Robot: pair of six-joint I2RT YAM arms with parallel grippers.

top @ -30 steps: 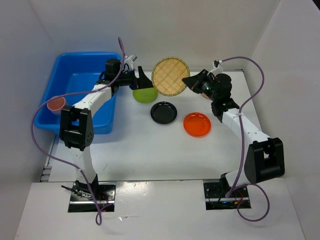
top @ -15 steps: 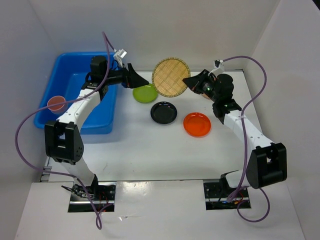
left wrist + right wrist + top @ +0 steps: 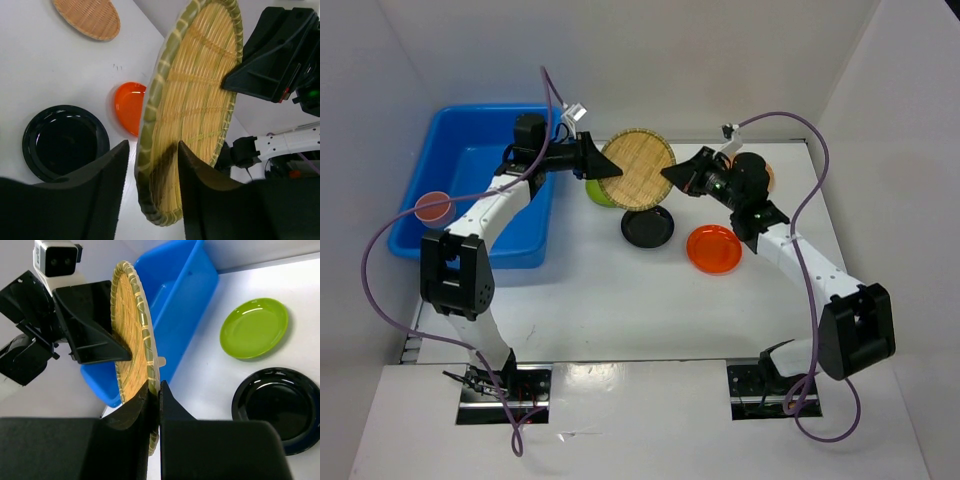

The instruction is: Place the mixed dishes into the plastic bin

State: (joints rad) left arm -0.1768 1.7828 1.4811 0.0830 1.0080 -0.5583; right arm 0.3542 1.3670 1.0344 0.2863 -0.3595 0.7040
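Note:
A woven tan plate (image 3: pixel 636 170) (image 3: pixel 195 105) (image 3: pixel 131 340) hangs on edge in the air between the two arms. My right gripper (image 3: pixel 672 172) (image 3: pixel 155 385) is shut on its right rim. My left gripper (image 3: pixel 600 165) (image 3: pixel 152 147) straddles the opposite rim, jaws still apart, with a gap on the outer side. The lime green plate (image 3: pixel 598 192) (image 3: pixel 254 328), black plate (image 3: pixel 648 228) (image 3: pixel 65 141) and orange plate (image 3: pixel 714 249) (image 3: pixel 129 105) lie on the table. A second woven plate (image 3: pixel 87 17) lies farther back. The blue plastic bin (image 3: pixel 425 170) (image 3: pixel 180 295) stands at the left.
A salmon-pink cup (image 3: pixel 433 208) sits at the bin's near left corner. White walls close in the table at the back and on both sides. Purple cables loop off both arms.
The right arm has carried the woven plate leftward. The left gripper has stayed nearly in place as the plate's left rim came between its jaws, which have narrowed.

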